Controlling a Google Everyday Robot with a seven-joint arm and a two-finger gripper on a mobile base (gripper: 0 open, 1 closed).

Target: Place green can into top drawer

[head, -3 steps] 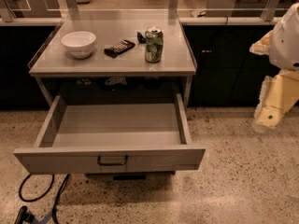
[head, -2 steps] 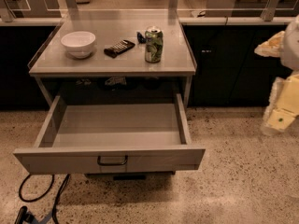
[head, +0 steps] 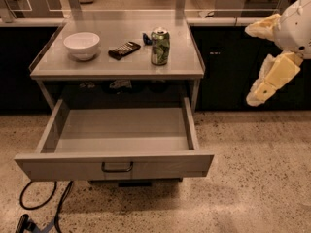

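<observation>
Dim warm light, glare on tabletop (head: 104,67), dark shadow beneath; jaws bright far right.

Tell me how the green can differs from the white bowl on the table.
The green can is a tall, narrow cylinder; the white bowl is low and wide.
The can is green and mottled with a closed silver top; the bowl is plain white and open.
The can stands toward the right of the table top, the bowl toward the left.
Both stand upright above the open top drawer. The gripper hangs far to the right, touching neither.
</observation>
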